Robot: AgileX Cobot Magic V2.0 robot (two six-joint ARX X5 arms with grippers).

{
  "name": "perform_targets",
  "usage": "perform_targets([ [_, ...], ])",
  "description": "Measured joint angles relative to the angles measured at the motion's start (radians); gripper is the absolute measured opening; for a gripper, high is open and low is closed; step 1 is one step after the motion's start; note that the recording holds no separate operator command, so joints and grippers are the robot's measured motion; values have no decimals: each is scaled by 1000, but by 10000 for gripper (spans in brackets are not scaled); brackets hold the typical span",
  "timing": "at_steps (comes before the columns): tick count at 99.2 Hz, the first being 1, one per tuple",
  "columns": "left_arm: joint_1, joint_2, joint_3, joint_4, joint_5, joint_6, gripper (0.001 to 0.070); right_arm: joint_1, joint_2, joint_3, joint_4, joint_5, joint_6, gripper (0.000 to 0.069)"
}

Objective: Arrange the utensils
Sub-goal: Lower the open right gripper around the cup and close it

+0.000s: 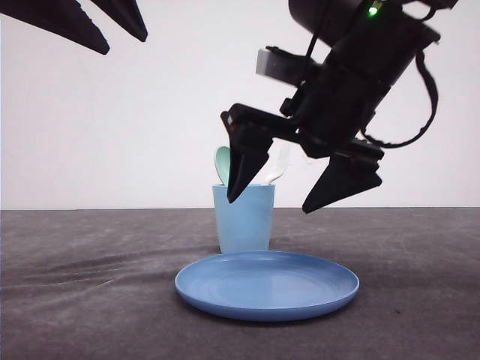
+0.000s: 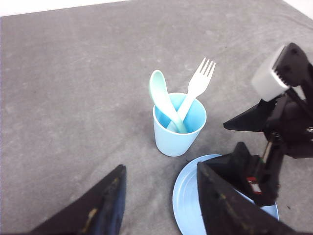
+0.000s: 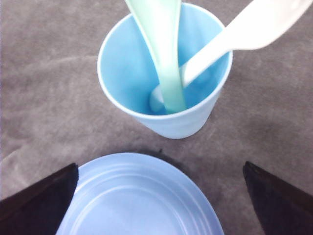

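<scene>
1. 2 utensils, and both are standing in the cup point(image 1: 244, 217) right now: the mint spoon point(image 2: 164, 98) and the white fork point(image 2: 194, 90), crossed, handles down at the bottom, heads poking over the rim.
2. My right gripper point(image 1: 306, 187) hangs above the plate point(image 1: 267, 285), just in front of the cup, fingers spread wide apart with nothing between them.
3. My left gripper point(image 2: 161, 196) is up high and off to the left side, also spread wide and empty.
4. My read: the sorting looks done, or near it, since nothing lies loose on the table point(image 1: 75, 285) that I can see. The step in hand is either clearing away or reaching in for one of the pair; I cannot tell which.
5. To do it well if I am clearing: lift straight up first, because the right fingers sit close to the spoon bowl and fork tines, and a sideways swing could clip them and tip the cup.
6. If I am picking: take 1 utensil at its neck above the rim, draw it along its own lean, and mind that the crossed pair may drag each other.
7. The cup looks light plastic, so any snag would likely shift it.
8. The count: 1 fork, 1 spoon, 1 cup, 1 plate, 2 grippers.
</scene>
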Motion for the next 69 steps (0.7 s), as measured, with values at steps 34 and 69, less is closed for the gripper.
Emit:
perform_targets([
  [34,0,0,0,-2,0,0,271,-2,54,33,47,2,8,680],
  [69,0,0,0,-2,0,0,271,-2,151,123,27,3,8,681],
])
